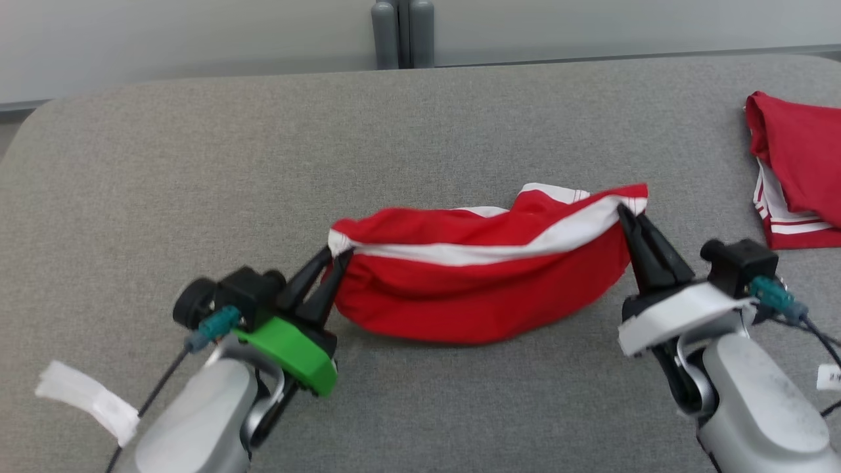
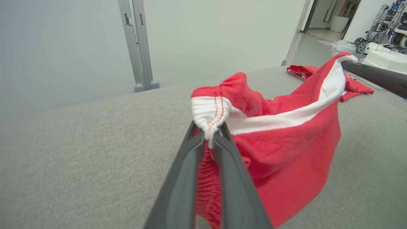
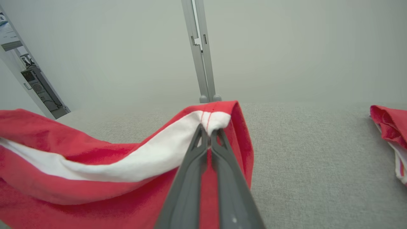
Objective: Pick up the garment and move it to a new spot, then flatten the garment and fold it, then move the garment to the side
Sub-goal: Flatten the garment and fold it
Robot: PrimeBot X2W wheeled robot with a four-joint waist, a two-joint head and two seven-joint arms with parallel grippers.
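The left arm (image 1: 197, 420) and the right arm (image 1: 762, 407) are round and silver-grey. The left gripper (image 1: 336, 253) has two long black fingers and a bright green plate (image 1: 289, 351). The right gripper (image 1: 629, 213) has black fingers too, but a white plate (image 1: 677, 315). The left wrist has a black box (image 1: 243, 292), a blue-green plug (image 1: 220, 322) and a thin dark cable (image 1: 161, 384). White tape (image 1: 89, 401) sticks out.

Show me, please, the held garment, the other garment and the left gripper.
held garment (image 1: 473, 295), head view, red cloth below white band
other garment (image 1: 805, 151), head view, red upper layer
left gripper (image 1: 336, 255), head view, between its fingertips
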